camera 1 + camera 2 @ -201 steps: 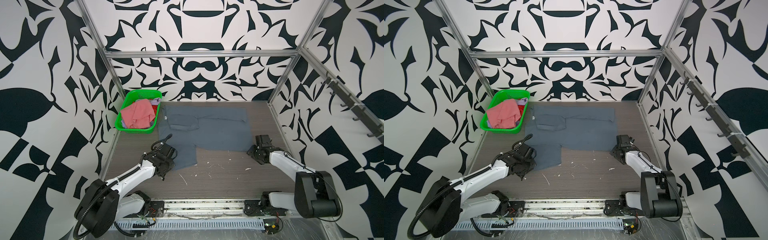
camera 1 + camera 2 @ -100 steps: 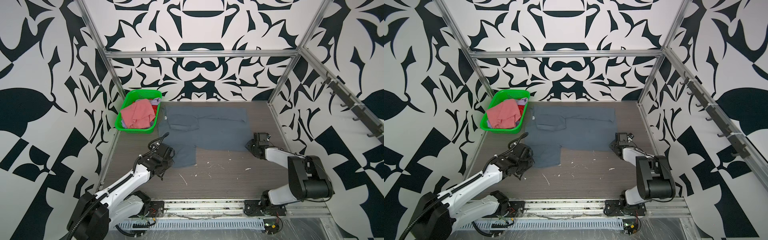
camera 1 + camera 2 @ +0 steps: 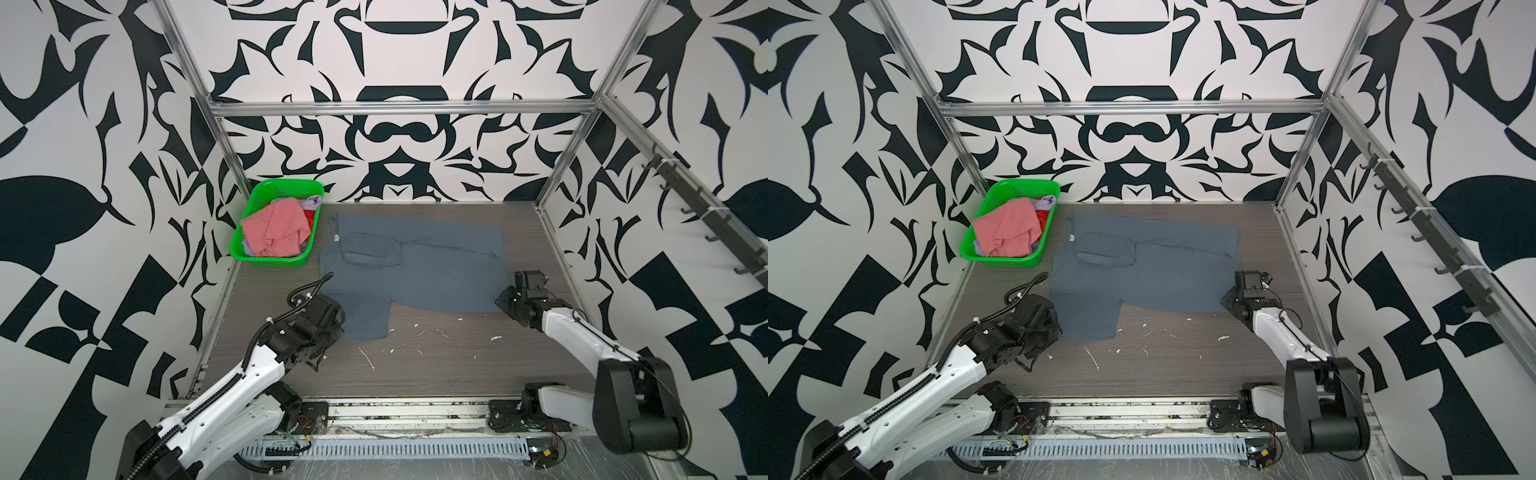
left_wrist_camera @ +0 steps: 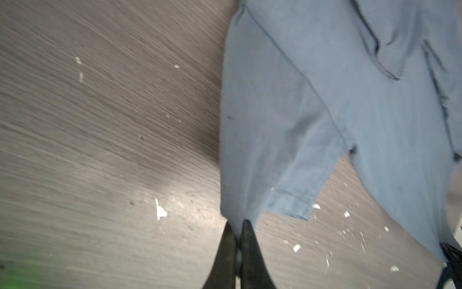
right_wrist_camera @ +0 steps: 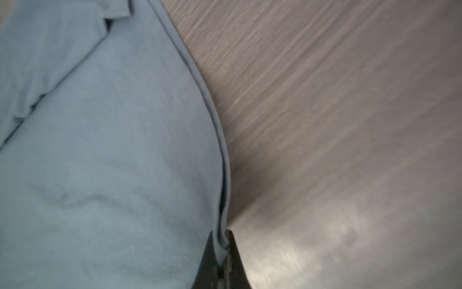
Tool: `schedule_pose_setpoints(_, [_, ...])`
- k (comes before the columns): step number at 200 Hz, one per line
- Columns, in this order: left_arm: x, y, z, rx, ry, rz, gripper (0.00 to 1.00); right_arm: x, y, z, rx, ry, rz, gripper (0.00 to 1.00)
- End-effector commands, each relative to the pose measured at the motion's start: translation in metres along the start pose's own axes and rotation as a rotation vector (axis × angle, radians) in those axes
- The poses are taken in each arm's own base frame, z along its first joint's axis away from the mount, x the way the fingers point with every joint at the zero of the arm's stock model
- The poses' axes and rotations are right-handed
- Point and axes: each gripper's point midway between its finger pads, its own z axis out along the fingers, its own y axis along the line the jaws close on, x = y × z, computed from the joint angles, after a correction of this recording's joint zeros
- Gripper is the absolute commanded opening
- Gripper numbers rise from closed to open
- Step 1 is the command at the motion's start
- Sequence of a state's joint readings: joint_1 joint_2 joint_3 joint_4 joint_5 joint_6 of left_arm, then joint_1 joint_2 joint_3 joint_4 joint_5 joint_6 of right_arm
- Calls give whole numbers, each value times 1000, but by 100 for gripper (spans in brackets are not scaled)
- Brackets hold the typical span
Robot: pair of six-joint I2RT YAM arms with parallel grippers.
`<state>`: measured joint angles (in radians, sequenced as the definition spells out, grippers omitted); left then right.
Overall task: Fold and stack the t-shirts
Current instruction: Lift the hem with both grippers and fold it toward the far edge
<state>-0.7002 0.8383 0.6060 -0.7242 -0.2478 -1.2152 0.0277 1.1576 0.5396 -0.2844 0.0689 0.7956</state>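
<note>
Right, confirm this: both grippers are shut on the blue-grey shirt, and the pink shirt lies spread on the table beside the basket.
One thing is wrong: both top views show the pink shirt crumpled inside the green basket, not spread on the table. The rest stands: the left gripper and right gripper are shut on the blue-grey shirt.

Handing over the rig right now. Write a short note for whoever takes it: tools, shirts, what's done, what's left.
The left tool is shut on the near sleeve's corner of the blue-grey t-shirt.
The right tool is shut on its near right hem corner.
The shirt lies spread on the table; its far edge looks folded in.
The pink t-shirt, lavender t-shirt and red t-shirt lie crumpled in the green basket.
Done: one shirt laid out and gripped. Left: fold it, fold the rest, stack all.
</note>
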Motion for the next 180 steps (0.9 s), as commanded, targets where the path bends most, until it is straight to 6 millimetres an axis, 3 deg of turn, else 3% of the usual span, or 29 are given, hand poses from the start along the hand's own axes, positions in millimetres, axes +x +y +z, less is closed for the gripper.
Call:
schedule_pose_setpoints(1, [4, -10, -15, -5, 7, 20, 0, 25, -32, -13, 85, 53, -23, 0])
schedule_pose_setpoints(38, [-18, -67, -28, 67, -49, 180, 0, 11, -20, -23, 40, 2, -13, 0])
schedule_pose_setpoints(75, [-67, -112, -33, 64, -158, 299, 0, -17, 1, -23, 26, -49, 12, 0])
schedule_pose_setpoints(121, [-136, -155, -35, 173, -254, 283, 0, -36, 17, -14, 43, -51, 1, 0])
schedule_pose_setpoints(125, [-138, -158, -25, 162, -239, 296, 0, -37, 19, -14, 43, -49, -1, 0])
schedule_pose_setpoints(151, [-155, -185, -23, 183, -256, 379, 0, -44, 22, -9, 52, -45, 10, 0])
schedule_pose_setpoints(180, [-168, -199, -5, 173, -230, 421, 0, -50, 19, -4, 64, -30, 45, 0])
